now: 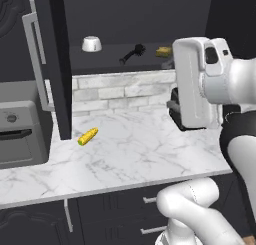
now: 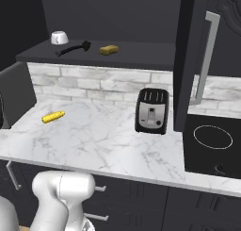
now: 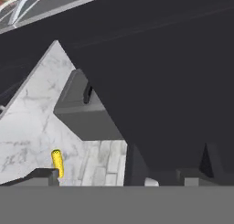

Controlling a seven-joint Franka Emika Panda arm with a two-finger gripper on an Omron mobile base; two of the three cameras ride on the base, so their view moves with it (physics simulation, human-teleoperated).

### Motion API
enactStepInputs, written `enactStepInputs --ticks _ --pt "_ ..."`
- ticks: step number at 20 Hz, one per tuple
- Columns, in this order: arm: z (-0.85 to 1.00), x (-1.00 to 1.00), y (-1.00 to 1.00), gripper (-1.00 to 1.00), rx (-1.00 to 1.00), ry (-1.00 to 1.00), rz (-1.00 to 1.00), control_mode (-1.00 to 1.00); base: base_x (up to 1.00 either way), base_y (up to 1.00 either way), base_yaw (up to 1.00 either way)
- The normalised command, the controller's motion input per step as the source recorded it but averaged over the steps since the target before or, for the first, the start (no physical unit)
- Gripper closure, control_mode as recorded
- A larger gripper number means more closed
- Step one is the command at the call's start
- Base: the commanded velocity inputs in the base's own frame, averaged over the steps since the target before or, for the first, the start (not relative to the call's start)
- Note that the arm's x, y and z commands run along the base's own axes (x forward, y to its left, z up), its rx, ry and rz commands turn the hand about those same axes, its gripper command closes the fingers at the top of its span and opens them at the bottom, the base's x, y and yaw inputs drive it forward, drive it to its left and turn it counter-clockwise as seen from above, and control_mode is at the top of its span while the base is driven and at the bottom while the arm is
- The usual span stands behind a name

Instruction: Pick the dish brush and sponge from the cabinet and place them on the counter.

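Dish brush [image 2: 74,48] and sponge [image 2: 108,49] lie apart on the open cabinet [image 2: 117,55] shelf beside a white bowl [image 2: 59,37]; below, corn cob [image 2: 53,116] and toaster [image 2: 152,111] sit on the counter [image 2: 103,140]. Gripper [image 3: 123,175] jaws spread wide, holding nothing.

One dish brush [image 2: 74,48], one sponge [image 2: 108,49], one white bowl [image 2: 59,37], one corn cob [image 2: 53,116], one toaster [image 2: 152,111].
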Motion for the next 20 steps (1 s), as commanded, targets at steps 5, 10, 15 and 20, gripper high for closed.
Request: enactStepInputs --ticks 5,10,15,20 --pt "0.06 0.01 -0.07 -1.0 0.07 -0.01 -0.11 -1.0 0.0 0.0 0.0" --pt "0.24 0.08 -0.3 -1.0 0.09 0.02 -0.12 -1.0 0.0 0.0 0.0" --pt "0.15 0.06 -0.42 -1.0 0.15 0.08 -0.27 -1.0 0.0 0.0 0.0" --pt "-0.05 0.06 -0.07 -1.0 0.02 0.02 -0.33 -1.0 0.0 0.0 0.0"
